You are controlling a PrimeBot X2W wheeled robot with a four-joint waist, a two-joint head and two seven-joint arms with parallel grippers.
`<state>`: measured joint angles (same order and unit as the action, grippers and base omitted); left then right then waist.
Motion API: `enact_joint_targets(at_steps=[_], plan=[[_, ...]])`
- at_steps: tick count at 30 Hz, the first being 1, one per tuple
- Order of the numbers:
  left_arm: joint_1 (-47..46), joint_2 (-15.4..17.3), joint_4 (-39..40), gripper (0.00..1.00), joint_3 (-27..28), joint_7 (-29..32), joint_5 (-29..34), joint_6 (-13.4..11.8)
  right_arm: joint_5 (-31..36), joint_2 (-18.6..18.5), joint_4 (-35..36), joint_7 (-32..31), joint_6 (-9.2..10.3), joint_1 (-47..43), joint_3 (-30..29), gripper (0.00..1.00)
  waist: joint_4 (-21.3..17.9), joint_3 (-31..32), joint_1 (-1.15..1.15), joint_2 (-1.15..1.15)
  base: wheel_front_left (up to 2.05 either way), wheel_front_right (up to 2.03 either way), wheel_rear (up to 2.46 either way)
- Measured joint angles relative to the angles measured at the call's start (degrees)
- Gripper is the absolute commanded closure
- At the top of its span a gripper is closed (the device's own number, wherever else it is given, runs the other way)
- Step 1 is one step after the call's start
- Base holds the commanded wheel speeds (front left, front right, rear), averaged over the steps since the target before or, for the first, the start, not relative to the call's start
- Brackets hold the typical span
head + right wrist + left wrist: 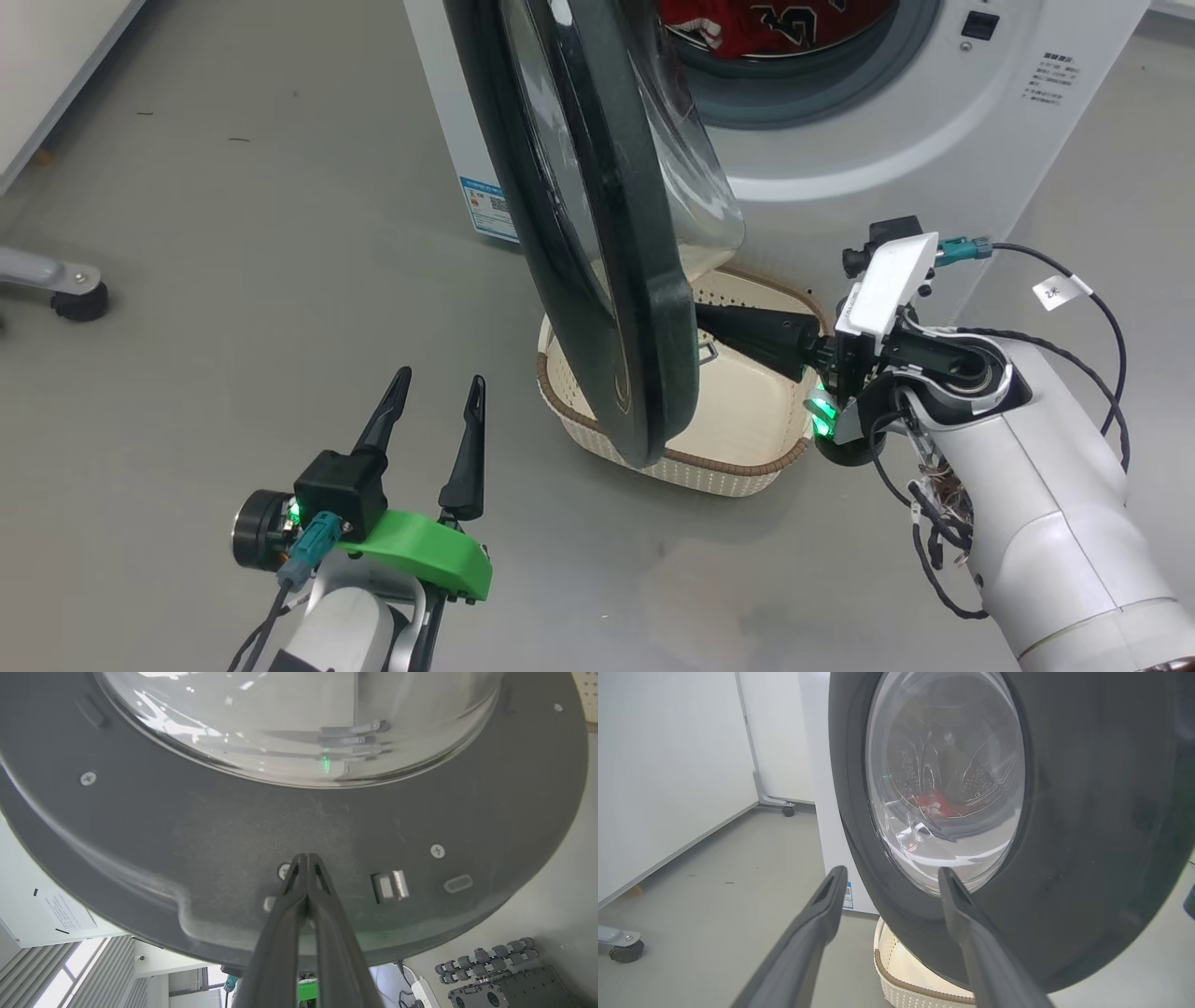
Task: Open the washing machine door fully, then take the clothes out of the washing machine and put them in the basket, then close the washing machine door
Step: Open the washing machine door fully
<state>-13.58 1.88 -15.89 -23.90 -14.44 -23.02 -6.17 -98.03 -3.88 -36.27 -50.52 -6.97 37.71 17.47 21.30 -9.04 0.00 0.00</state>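
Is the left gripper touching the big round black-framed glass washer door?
Apart. The head view shows bare grey floor between the open left gripper and the glossy black-ringed glass washing machine door.

The washing machine door (644, 308) hides much of the basket (747, 464) from us; the top edge cuts off the clothes (775, 28); we cannot read the blue label's (487, 207) small print.

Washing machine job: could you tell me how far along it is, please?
Done: the washing machine door stands partly open. In hand: the shut right gripper is at its inner face, likely pushing it wider; the left gripper is open, empty. Left: clothes lie in the washing machine, basket looks empty, closing comes last.
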Motion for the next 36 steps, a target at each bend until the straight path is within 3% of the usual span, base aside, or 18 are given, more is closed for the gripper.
enact_joint_targets(at_steps=[18, 36], plan=[[1.6, 0.0, -0.1, 0.00, 0.9, 0.0, 0.0, 0.4, -4.7, 0.1, 5.4, 4.6, 0.00, -3.1, 8.8, 1.00, 3.6, 1.0, 0.00, 0.00, 0.00, 0.00, 0.00], [1.9, 0.1, 0.1, 0.00, 2.3, 0.0, 0.0, 0.4, -9.7, 0.2, 9.0, 11.4, 0.00, -4.5, 9.5, 1.00, 2.4, 1.1, 0.00, 0.00, 0.00, 0.00, 0.00]])
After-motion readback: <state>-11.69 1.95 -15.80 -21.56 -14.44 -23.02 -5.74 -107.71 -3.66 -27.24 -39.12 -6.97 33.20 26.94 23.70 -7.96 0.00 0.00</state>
